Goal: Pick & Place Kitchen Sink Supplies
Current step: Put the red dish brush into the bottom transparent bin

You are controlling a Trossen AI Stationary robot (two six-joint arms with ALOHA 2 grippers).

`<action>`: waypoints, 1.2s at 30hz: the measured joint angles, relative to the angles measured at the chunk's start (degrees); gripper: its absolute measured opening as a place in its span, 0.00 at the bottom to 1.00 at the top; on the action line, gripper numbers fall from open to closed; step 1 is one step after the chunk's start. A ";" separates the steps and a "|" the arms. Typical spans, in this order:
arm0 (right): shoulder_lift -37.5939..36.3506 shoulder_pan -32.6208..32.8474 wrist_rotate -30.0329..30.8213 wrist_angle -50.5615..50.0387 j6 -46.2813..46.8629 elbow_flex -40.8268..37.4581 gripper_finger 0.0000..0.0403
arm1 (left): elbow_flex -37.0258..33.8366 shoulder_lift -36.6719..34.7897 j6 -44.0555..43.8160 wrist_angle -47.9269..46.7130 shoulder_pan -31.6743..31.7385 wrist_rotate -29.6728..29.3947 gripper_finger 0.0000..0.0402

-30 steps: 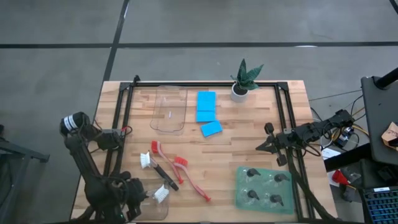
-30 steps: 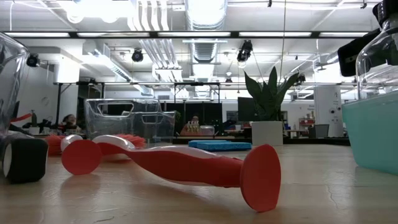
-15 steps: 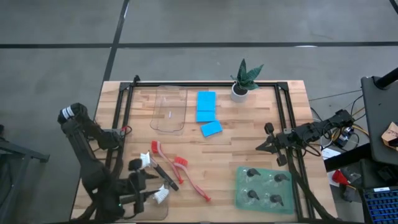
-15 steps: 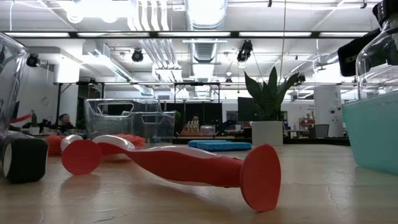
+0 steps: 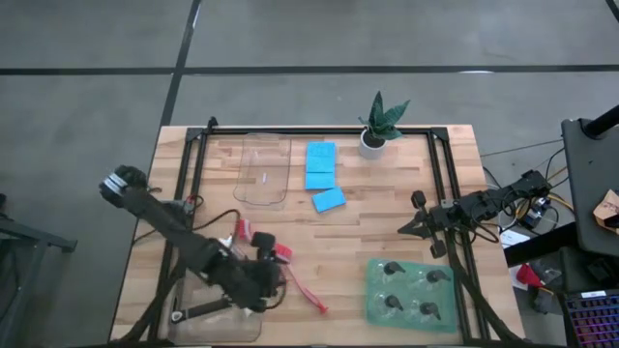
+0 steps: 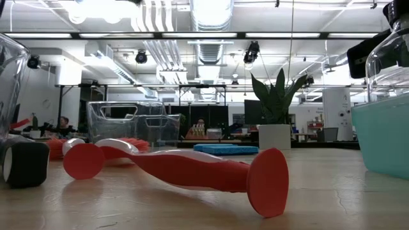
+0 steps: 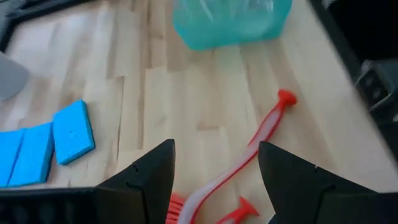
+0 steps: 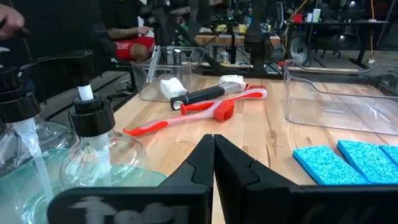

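Since the earlier frames the left arm has swung from the table's near-left corner inward, and its left gripper (image 5: pixel 259 275) now hangs over the cluster of dish brushes (image 5: pixel 290 271), fingers (image 7: pixel 146 177) spread apart and holding nothing, with a red brush handle (image 7: pixel 249 155) lying on the wood between and beyond them. The right gripper (image 5: pixel 411 227) has not moved; it waits at the right rail, its fingers pressed together and empty. The three blue sponges (image 5: pixel 321 174) lie in a loose row at the far middle, just beside the clear tray (image 5: pixel 263 171) and near the potted plant (image 5: pixel 379 124). The four pump bottles (image 5: pixel 408 290) stand in the green bin (image 5: pixel 372 309) at the near right. Bare wood lies open between the brushes and the bin, and between the sponges and the brushes
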 joint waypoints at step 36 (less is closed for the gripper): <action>0.02 0.00 -0.01 0.01 0.02 0.00 0.02 | 0.39 23.36 17.87 9.54 9.58 19.18 0.55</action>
